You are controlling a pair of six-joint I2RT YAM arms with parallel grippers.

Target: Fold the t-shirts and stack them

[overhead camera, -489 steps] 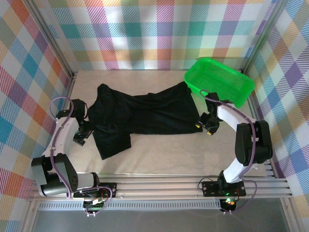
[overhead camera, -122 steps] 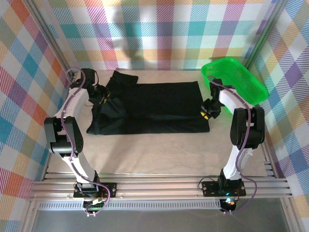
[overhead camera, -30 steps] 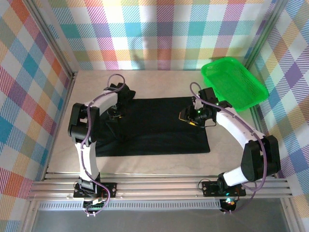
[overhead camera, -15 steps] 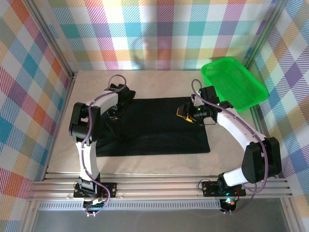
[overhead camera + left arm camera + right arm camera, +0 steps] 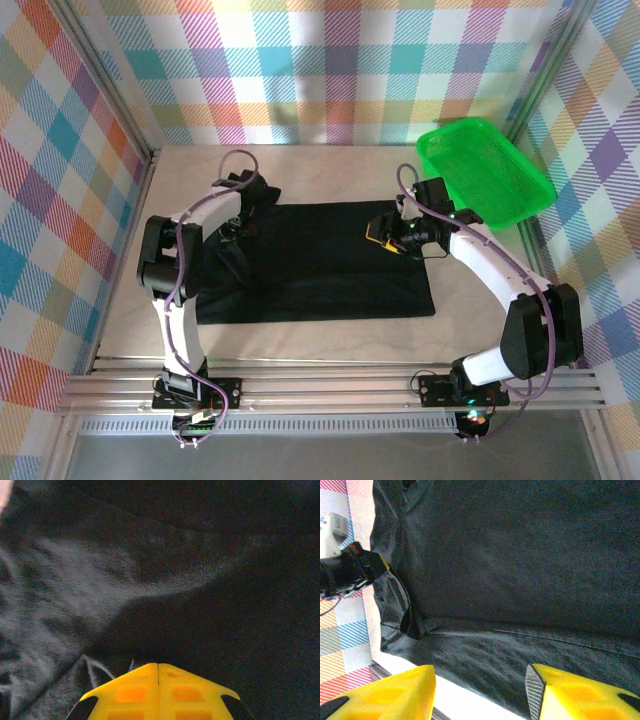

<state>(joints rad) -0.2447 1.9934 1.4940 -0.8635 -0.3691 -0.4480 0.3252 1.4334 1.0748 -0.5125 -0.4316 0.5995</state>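
Pinching the soft black t-shirt (image 5: 330, 260), ribbed yellow left fingers (image 5: 130, 692) are clenched; right fingers (image 5: 385, 695) stand released.

T-shirt (image 5: 330, 260): spread on the table (image 5: 300, 335).
Basket (image 5: 485, 175): behind the t-shirt's right end, apart.
My left gripper (image 5: 232, 232): at the t-shirt's left edge.
My right gripper (image 5: 385, 238): over the t-shirt's right part.

I'm driving two arms of white shells and black joint housings; the left arm (image 5: 178, 325) and right arm (image 5: 495, 265) each carry a lilac cable looped along the links. Both stand on black plates bolted to the aluminium rail (image 5: 330, 385), and a green light glows just nearer than the rail under the right base. The left gripper (image 5: 158, 666) and right gripper (image 5: 480, 690) have yellow plastic fingers with moulded square pockets.
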